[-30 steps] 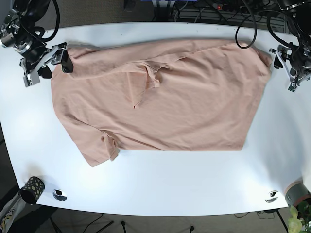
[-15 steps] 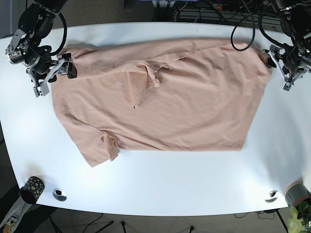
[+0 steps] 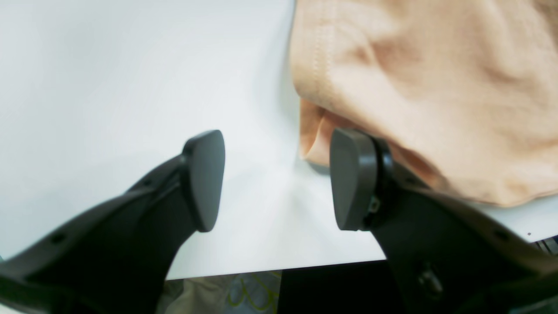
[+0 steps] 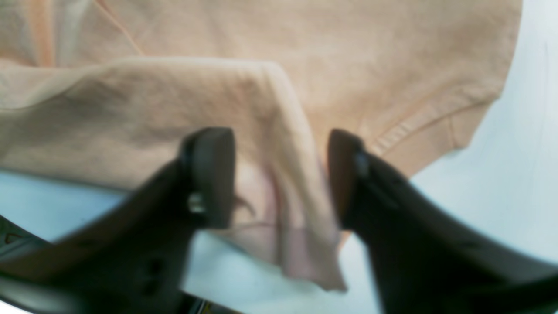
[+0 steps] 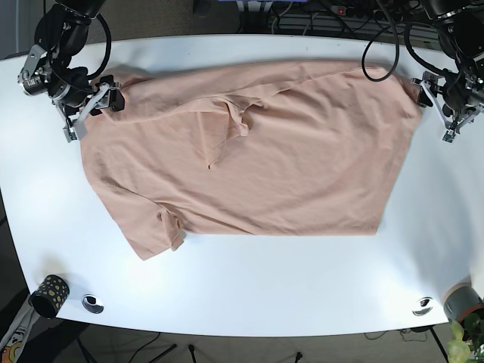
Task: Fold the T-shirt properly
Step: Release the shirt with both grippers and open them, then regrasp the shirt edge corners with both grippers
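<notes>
Reaching stage: both arms sit at the far corners of the T-shirt, apparently lining up a first grasp; no tidy fold is made yet.
Near items: a dark patterned cup and two small round discs rest by the near edge of the white tabletop.
T-shirt: peach, soft matte knit, spread mostly flat across the middle, loosely creased, one sleeve pointing toward the near side.
Right end effector: open, its dark pads straddling a raised fold of cloth, not yet pinching.
Left end effector: open over bare tabletop, one pad just beside the stitched hem.
Next move: my guess is the left one must shift onto the cloth, then both close.
</notes>
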